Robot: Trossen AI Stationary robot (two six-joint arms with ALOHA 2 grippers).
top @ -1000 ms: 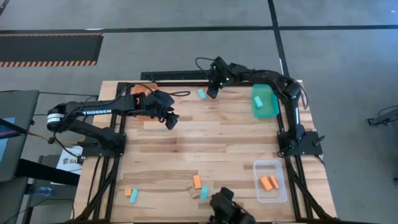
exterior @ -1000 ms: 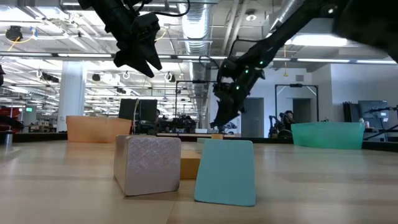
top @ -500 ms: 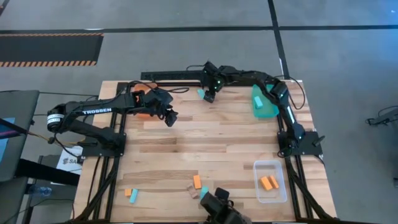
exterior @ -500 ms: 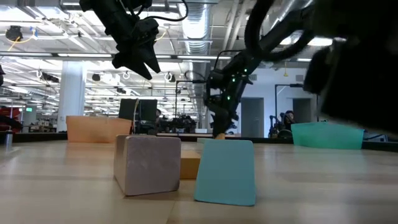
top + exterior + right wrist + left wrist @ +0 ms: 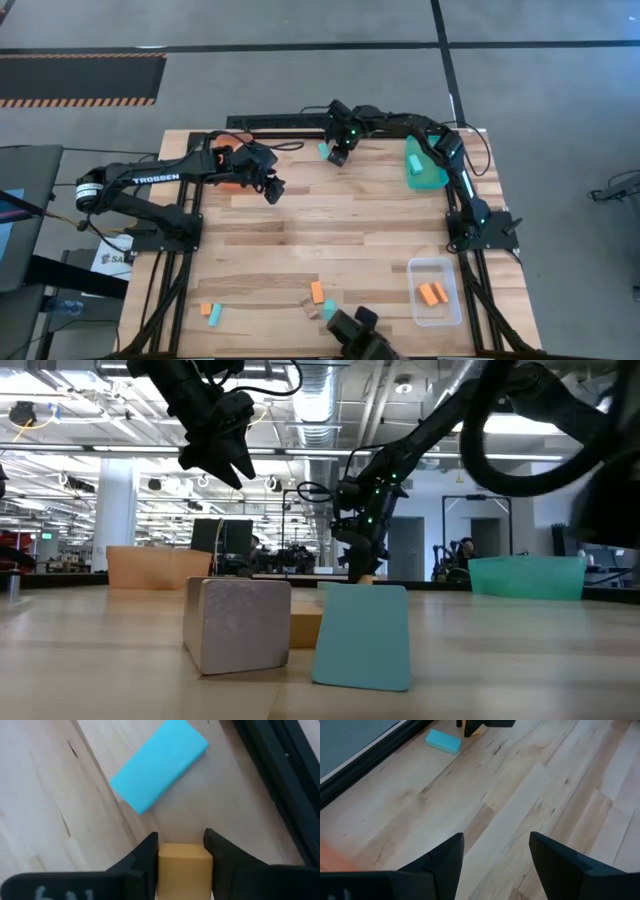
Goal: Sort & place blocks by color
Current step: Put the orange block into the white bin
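Right wrist view showed the right gripper (image 5: 181,854) pinching an orange block (image 5: 183,862) beside a light blue block (image 5: 159,766); upper left, the left gripper (image 5: 496,851) hung spread.

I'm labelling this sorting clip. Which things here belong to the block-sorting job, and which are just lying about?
Job: right gripper, shut on an orange block; light blue block beside it; loose blocks toward the near edge; teal tray, clear tray, orange tray; left gripper, open, waiting.
Lying about: dark device at the near edge; white sheet by the left arm's base.
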